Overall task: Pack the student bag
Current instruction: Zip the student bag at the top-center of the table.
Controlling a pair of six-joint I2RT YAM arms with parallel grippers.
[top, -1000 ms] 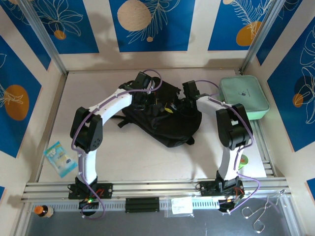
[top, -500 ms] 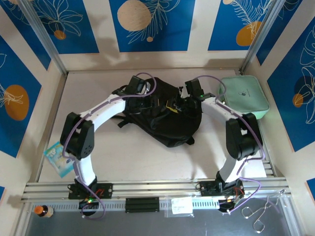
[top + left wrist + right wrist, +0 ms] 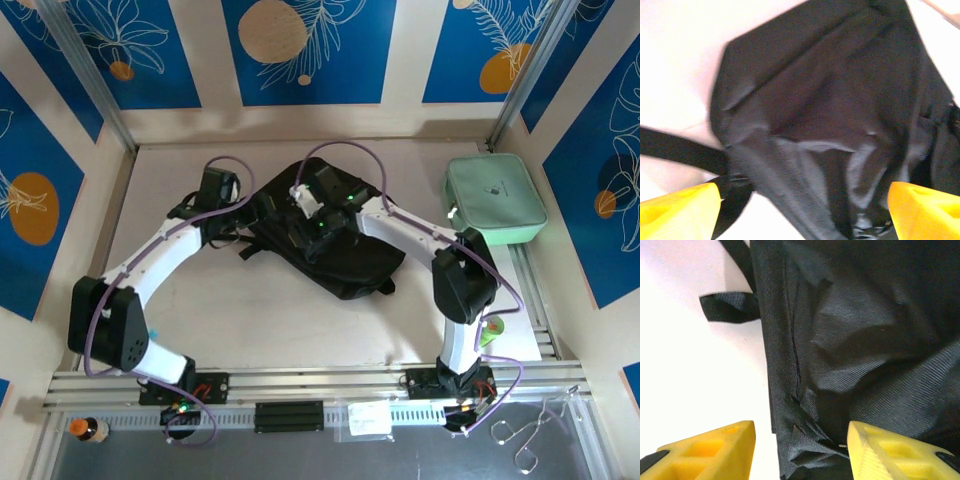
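Bag [image 3: 355,272], black and slumped, at mid-table [image 3: 300,335], a little toward the back wall, with straps trailing off its left side. Over its top, reaching in from the right: right gripper [image 3: 802,447], yellow fingers [image 3: 710,447] spread apart, nothing pinched between them, creased fabric and one edge of the bag just below. Beside that edge, a short strap loop [image 3: 727,307] flat on the white surface. At the bag's left end, coming in from the left: left gripper [image 3: 802,210], jaws spread wide, released, holding nothing, dark folds of fabric in the gap. Near one fingertip, a flat black strap [image 3: 680,150] running off sideways. Well apart from the bag, at the table's right back corner: mint pouch [image 3: 497,198], lying flat, clear of both grippers.
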